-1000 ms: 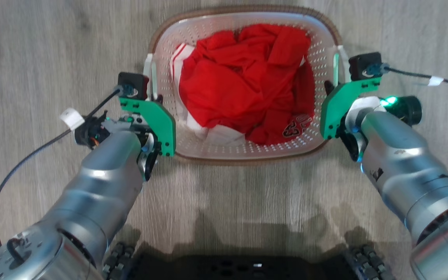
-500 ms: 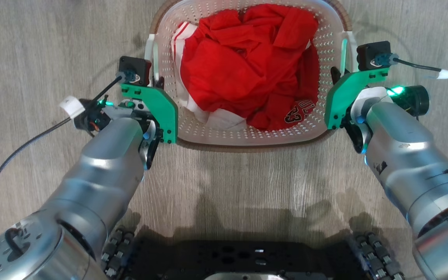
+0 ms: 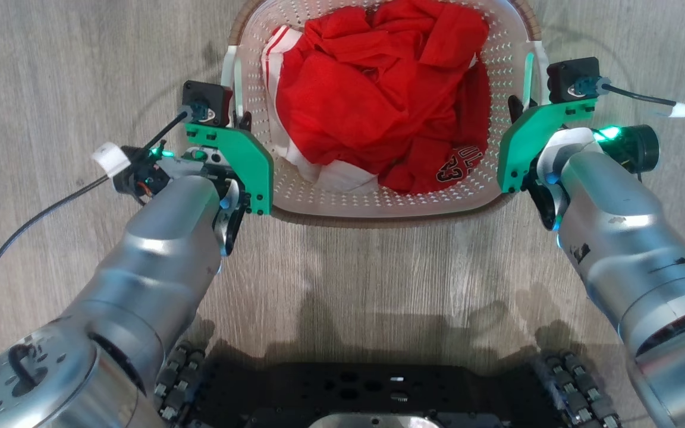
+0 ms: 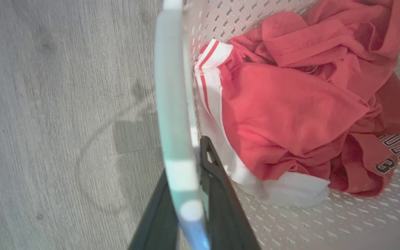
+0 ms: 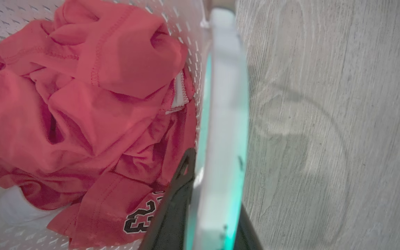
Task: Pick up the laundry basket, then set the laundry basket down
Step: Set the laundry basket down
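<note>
The laundry basket (image 3: 330, 199), white and perforated with a brown rim, lies at the top centre of the head view, between my two arms. My left gripper (image 3: 240, 122) is shut on the basket's left handle (image 4: 174, 104), one dark finger (image 4: 217, 180) inside the wall and the other outside. My right gripper (image 3: 518, 110) is shut on the right handle (image 5: 224, 104), with its inner finger (image 5: 177, 198) against the perforated wall. In both wrist views the gripper's camera and cable cast a shadow on the floor beside the basket.
Crumpled red clothes with white trim (image 3: 378, 101) fill the basket. Grey wood-look floor (image 3: 378, 285) surrounds everything. My dark wheeled base (image 3: 372, 398) shows along the bottom edge. Black cables (image 3: 33, 220) trail from both wrists.
The basket and both grippers now sit higher in the head view and more of my base shows, so the camera has shifted. Both grips on the handles are unchanged.
</note>
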